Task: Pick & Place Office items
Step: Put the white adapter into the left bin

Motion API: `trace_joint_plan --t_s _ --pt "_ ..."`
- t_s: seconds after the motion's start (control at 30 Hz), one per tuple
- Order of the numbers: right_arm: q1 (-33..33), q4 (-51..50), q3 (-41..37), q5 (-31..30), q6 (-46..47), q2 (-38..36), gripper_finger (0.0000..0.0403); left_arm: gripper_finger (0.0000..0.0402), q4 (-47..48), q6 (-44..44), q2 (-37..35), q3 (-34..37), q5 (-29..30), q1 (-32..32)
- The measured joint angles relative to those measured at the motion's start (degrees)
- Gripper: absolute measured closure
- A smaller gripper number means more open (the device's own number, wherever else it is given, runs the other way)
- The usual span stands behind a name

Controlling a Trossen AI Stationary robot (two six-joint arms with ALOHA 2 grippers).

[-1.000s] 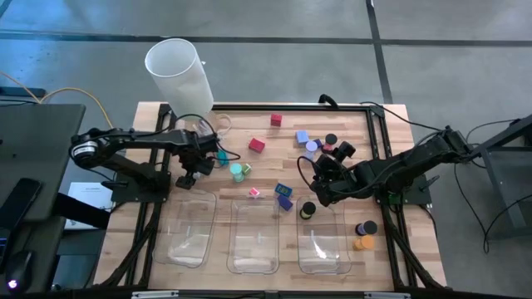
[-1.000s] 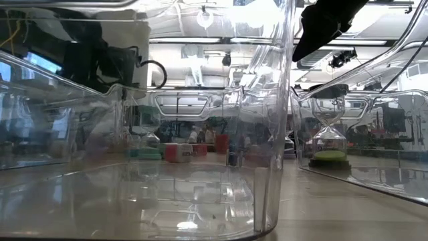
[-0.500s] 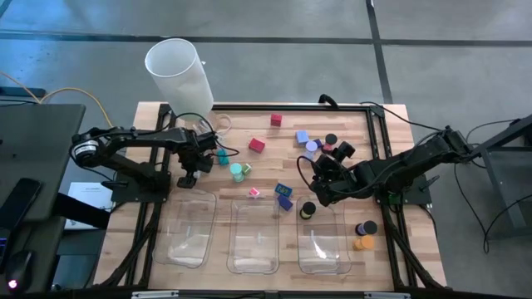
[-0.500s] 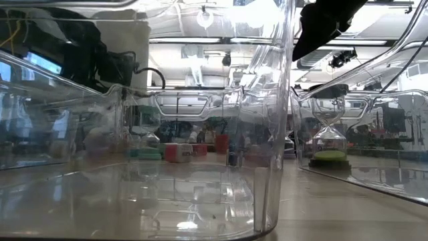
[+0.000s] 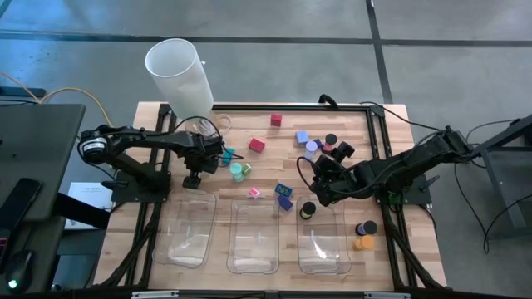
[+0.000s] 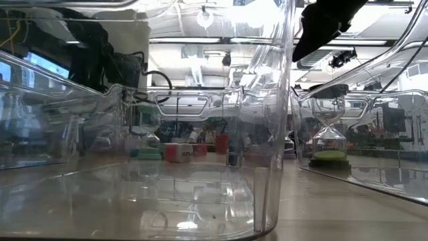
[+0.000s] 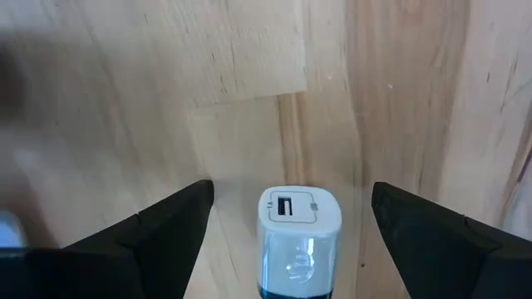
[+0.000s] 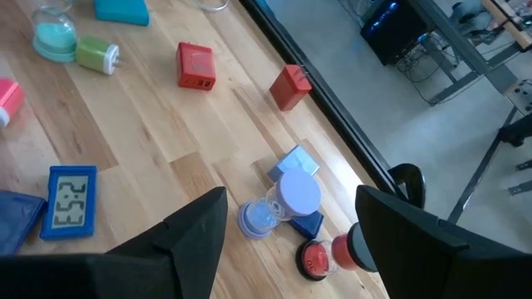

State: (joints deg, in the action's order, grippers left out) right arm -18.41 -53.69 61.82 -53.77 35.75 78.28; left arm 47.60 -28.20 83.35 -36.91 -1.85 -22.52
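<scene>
In the left wrist view my left gripper [image 7: 291, 189] points down, open. Its fingers stand on either side of a small white-topped teal plug block [image 7: 299, 241] without touching it. The block stands upright on the wood and is hidden in the high view [image 5: 225, 155], under the gripper [image 5: 214, 156]. My right gripper [image 5: 320, 178] hangs open above the table's right middle, with nothing between its fingers [image 8: 291, 199]. Loose office items lie about: two red cubes [image 5: 276, 120] [image 5: 257, 145], a green-teal pair [image 5: 238, 171], a blue clock [image 5: 283, 190] and round caps [image 5: 331, 139].
Three clear trays [image 5: 189, 228] [image 5: 253, 237] [image 5: 320, 241] line the near edge. A tall white cylinder [image 5: 177, 73] stands at the far left corner. A black cap [image 5: 366, 227] and an orange cap [image 5: 363, 243] sit near the right trays. A black frame [image 5: 378, 141] borders the wood.
My left gripper has sunk toward the table over the teal block, shifted slightly toward the right and rolled a little. Its fingers have stayed open. The right arm has kept still.
</scene>
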Motion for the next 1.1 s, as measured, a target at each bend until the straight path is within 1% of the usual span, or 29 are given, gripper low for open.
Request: trace_joint_plan --t_s 0.23,1.1 --pt "0.0 0.0 0.0 0.0 0.0 0.0 0.0147 0.0071 3.4 7.1 0.0 -0.1 -0.8 0.0" --pt "0.0 0.2 0.0 0.0 0.0 0.0 0.0147 0.0071 3.0 8.4 0.0 0.0 -0.8 0.4"
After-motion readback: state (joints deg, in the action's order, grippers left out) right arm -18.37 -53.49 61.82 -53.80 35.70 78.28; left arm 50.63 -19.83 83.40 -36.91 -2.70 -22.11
